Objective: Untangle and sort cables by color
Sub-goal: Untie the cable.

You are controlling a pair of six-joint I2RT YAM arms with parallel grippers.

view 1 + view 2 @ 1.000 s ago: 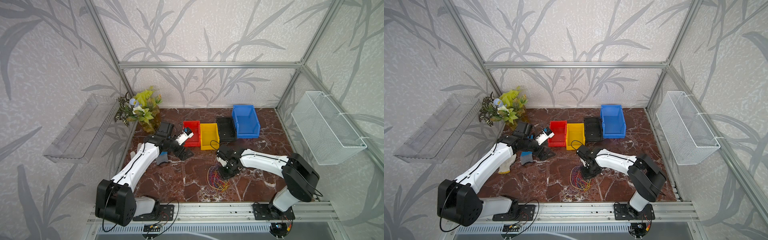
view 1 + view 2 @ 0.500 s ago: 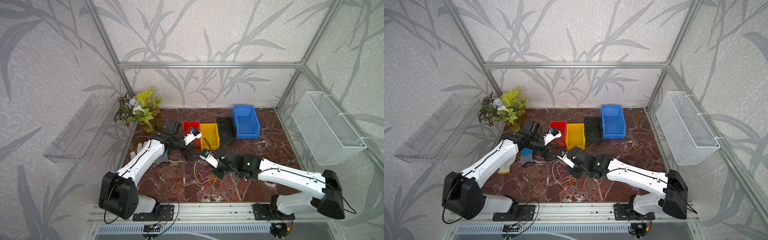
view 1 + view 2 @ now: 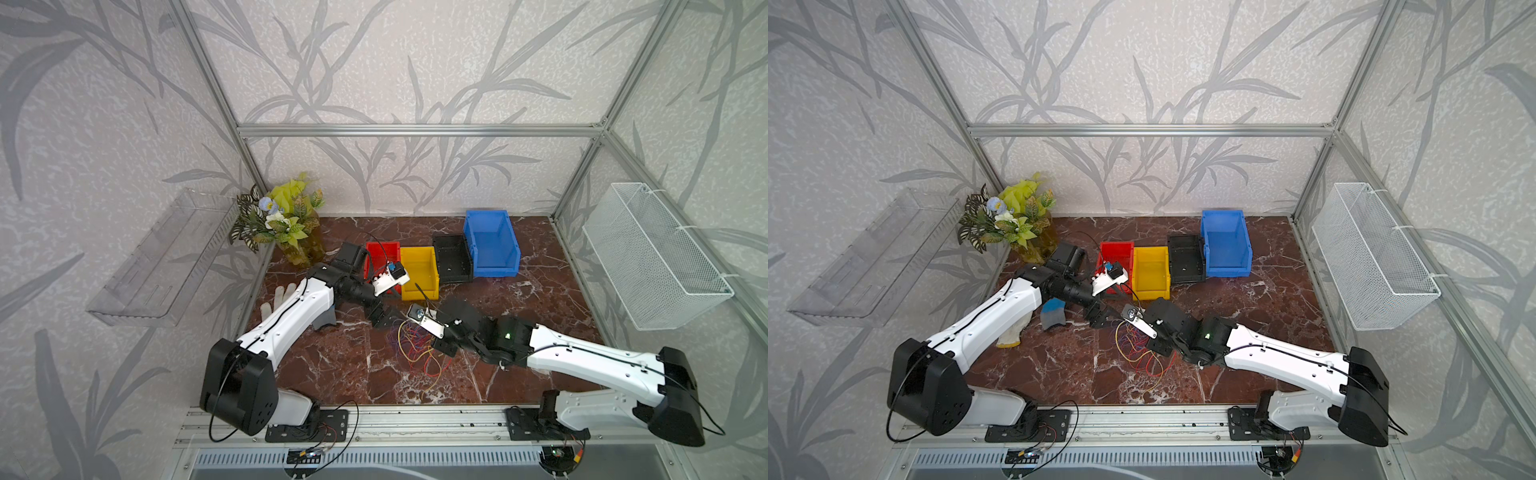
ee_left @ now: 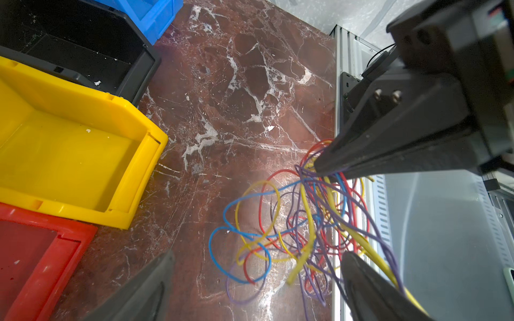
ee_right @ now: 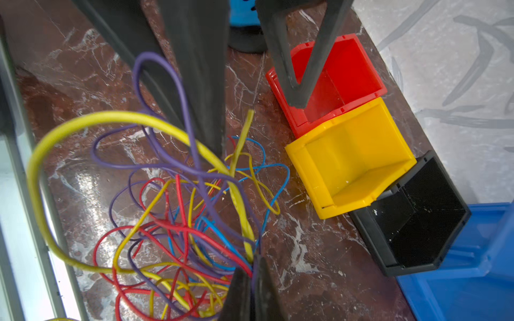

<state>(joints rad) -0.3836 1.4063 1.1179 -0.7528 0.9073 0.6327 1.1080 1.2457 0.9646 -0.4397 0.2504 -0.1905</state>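
Cables [image 3: 415, 351]: one tangled bunch of thin red, yellow, blue and purple loops, lifted off the marble table [image 3: 332, 374] in front of the yellow bin [image 3: 419, 272], hanging from the right gripper. Right gripper [image 5: 251, 289]: jaws pressed together on several strands of the bunch, purple, red and blue among them, which fan out from its tip. Left gripper [image 4: 256, 280]: jaws spread wide, poised over the bunch, close beside the right gripper's tip. Bins, one row behind the bunch, side by side: red bin [image 3: 382, 257], yellow bin, black bin [image 3: 453, 257], blue bin [image 3: 492, 243]
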